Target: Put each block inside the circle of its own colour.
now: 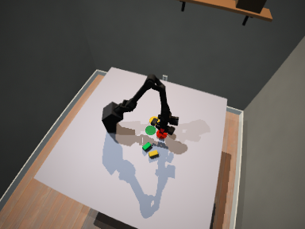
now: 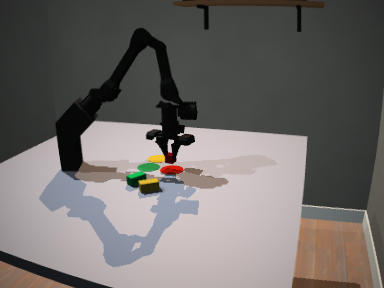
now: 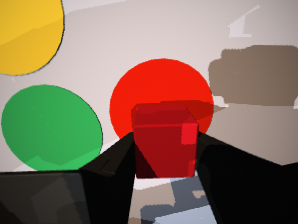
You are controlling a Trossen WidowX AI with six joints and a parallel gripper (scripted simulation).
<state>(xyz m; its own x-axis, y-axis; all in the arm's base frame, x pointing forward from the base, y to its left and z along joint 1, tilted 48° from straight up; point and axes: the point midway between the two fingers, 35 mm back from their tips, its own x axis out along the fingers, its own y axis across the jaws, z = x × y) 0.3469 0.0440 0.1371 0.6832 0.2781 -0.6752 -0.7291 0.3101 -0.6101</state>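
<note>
My gripper (image 1: 162,131) (image 2: 170,156) (image 3: 162,138) is shut on a red block (image 3: 164,140) (image 2: 170,158) and holds it just above the near edge of the red circle (image 3: 160,90) (image 2: 172,170) (image 1: 160,135). A green circle (image 3: 50,127) (image 1: 149,130) (image 2: 148,166) and a yellow circle (image 3: 27,32) (image 2: 156,158) (image 1: 152,118) lie to its left. A green block (image 1: 147,146) (image 2: 135,178) and a yellow block (image 1: 153,153) (image 2: 149,185) lie side by side on the white table (image 1: 79,159) (image 2: 250,210), outside the circles.
The arm's black base (image 1: 111,115) (image 2: 70,135) stands left of the circles. A wooden floor (image 1: 234,159) borders the table. A shelf (image 1: 238,9) hangs on the back wall.
</note>
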